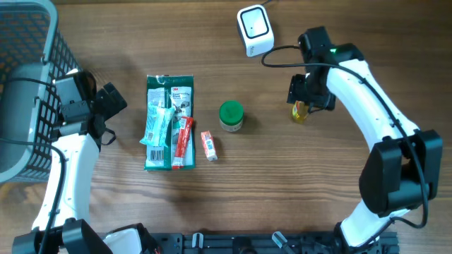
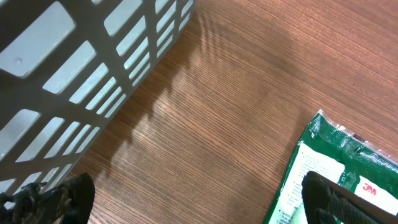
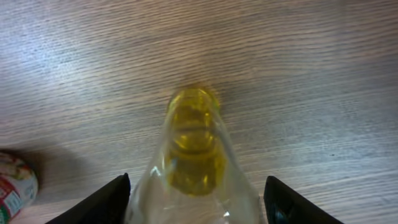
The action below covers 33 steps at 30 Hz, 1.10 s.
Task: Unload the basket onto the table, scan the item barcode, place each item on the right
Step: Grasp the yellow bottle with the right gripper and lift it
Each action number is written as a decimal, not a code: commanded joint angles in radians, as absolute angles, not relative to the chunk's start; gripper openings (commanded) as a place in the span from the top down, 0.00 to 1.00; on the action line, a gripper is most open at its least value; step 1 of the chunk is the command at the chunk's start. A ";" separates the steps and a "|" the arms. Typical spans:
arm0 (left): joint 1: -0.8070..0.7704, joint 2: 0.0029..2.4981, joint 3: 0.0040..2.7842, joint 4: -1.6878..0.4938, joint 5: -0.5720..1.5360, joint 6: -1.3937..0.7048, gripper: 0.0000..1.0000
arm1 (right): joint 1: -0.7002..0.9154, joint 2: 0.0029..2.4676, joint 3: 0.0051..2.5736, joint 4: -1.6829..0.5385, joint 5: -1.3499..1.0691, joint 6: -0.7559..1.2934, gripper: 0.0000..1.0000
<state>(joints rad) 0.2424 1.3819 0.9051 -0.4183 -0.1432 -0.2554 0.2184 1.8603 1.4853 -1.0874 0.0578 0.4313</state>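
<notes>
A small clear bottle with yellow contents in its lower part stands on the wooden table at the right. In the right wrist view the bottle [image 3: 196,143] fills the space between the fingers. My right gripper [image 3: 198,186] straddles it from above, one finger close against each side; whether they press on it does not show. In the overhead view the right gripper [image 1: 306,97] covers most of the bottle. The white barcode scanner [image 1: 255,28] sits at the back, left of the right arm. My left gripper [image 2: 199,193] hangs open over bare wood, holding nothing.
A grey mesh basket [image 1: 28,92] stands at the far left, its wall [image 2: 74,68] close to the left gripper [image 1: 113,102]. A green packet [image 1: 169,85] lies mid-table under a red tube [image 1: 183,141], with a small box [image 1: 209,145] beside them. A green-lidded jar [image 1: 231,115] stands left of the bottle.
</notes>
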 commanded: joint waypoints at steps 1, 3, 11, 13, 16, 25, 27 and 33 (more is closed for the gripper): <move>0.246 1.369 0.920 -0.416 -0.139 -0.243 0.00 | 0.167 1.870 1.498 -1.085 -0.047 0.392 0.32; 0.246 1.369 0.920 -0.416 -0.139 -0.243 0.00 | 0.165 1.870 1.498 -1.083 -0.046 0.391 0.34; 0.246 1.369 0.920 -0.416 -0.139 -0.243 0.00 | 0.165 1.847 1.519 -1.090 -0.046 0.391 0.34; 0.246 1.369 0.920 -0.416 -0.139 -0.243 0.00 | 0.165 1.847 1.518 -1.095 -0.046 0.392 0.35; 0.246 1.369 0.920 -0.416 -0.139 -0.243 0.00 | 0.178 1.847 1.518 -1.094 -0.043 0.393 0.36; 0.246 1.369 0.920 -0.416 -0.139 -0.243 0.00 | 0.197 1.847 1.518 -1.088 0.022 0.448 0.42; 0.246 1.369 0.920 -0.416 -0.139 -0.243 0.00 | 0.197 1.847 1.518 -1.097 0.021 0.445 0.45; 0.246 1.369 0.920 -0.416 -0.139 -0.243 0.00 | 0.184 1.808 1.520 -1.103 0.000 0.415 0.73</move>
